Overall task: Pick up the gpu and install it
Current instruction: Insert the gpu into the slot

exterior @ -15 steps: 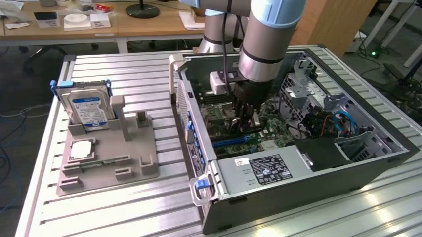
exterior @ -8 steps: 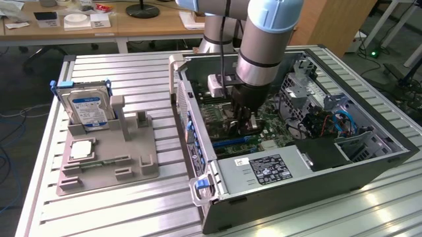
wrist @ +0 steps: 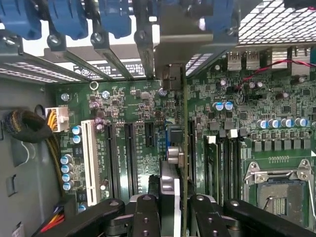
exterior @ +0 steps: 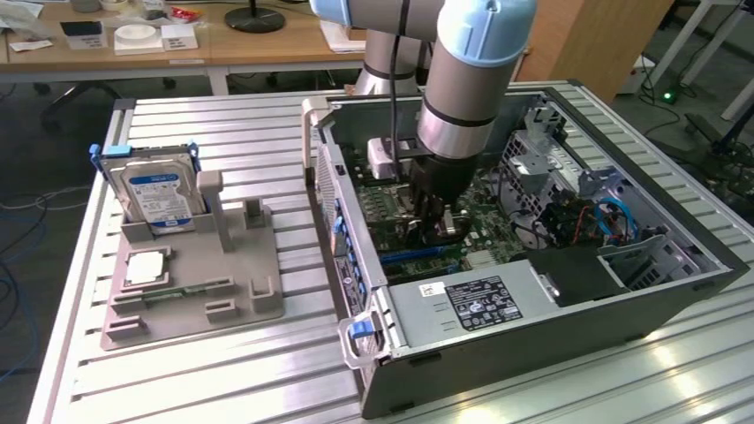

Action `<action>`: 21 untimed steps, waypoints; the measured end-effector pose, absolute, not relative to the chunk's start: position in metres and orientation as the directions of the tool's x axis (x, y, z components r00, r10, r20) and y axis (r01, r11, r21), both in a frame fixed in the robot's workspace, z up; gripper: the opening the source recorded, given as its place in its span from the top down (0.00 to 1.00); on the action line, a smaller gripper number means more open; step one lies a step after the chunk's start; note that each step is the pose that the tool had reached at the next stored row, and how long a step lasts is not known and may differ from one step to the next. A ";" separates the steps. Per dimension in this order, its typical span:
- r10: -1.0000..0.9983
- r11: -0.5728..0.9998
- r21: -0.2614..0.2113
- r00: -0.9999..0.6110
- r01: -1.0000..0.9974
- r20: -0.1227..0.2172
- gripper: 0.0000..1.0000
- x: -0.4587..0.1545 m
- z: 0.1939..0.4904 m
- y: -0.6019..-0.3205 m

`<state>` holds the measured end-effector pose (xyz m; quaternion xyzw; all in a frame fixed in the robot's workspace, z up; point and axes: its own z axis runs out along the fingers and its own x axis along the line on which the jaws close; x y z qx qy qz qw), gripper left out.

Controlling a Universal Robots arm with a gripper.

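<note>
My end effector [wrist: 170, 210], low in the middle of the frame, is closed on the thin green circuit-board gpu card [wrist: 184, 148], which stands on edge inside the open grey computer case [exterior: 659, 291], its long side running along the black motherboard slot [wrist: 190, 148] just under it.

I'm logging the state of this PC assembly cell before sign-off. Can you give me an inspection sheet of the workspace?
Surface: ribbed metal table, grey parts fixture on it.
Job's things: gpu edge-on between the fingers, above the motherboard slots inside the open computer case.
Clutter: hard drive upright in the fixture; small chip tray beside it.
Grippers: gripper shut on the gpu, down inside the case.
Cables: yellow-black bundle at the board's edge; blue cables near the drive bay.
Surroundings: wooden desk behind.
</note>
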<state>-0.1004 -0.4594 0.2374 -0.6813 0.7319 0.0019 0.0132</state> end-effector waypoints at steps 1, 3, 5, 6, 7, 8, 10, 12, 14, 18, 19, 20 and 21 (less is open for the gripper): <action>-0.997 0.072 -0.015 -0.071 -0.997 -0.023 0.72 -0.100 0.237 -0.459; -0.997 0.072 -0.015 -0.072 -0.997 -0.024 0.72 -0.100 0.237 -0.459; -0.997 0.072 -0.015 -0.071 -0.997 -0.024 0.72 -0.100 0.237 -0.459; -0.997 0.072 -0.015 -0.071 -0.997 -0.024 0.72 -0.100 0.238 -0.459; -0.997 0.072 -0.015 -0.071 -0.997 -0.024 0.72 -0.100 0.238 -0.459; -0.997 0.072 -0.015 -0.071 -0.997 -0.024 0.72 -0.099 0.239 -0.460; -0.997 0.072 -0.015 -0.071 -0.997 -0.024 0.72 -0.099 0.239 -0.461; -0.997 0.072 -0.015 -0.071 -0.997 -0.024 0.72 -0.099 0.239 -0.463; -0.997 0.072 -0.015 -0.071 -0.997 -0.024 0.72 -0.099 0.239 -0.465; -0.997 0.072 -0.015 -0.071 -0.997 -0.024 0.72 -0.099 0.239 -0.465; -0.997 0.072 -0.015 -0.071 -0.997 -0.024 0.72 -0.099 0.238 -0.465; -0.997 0.072 -0.015 -0.071 -0.997 -0.024 0.72 -0.099 0.237 -0.464; -0.997 0.072 -0.015 -0.071 -0.997 -0.024 0.72 -0.099 0.236 -0.464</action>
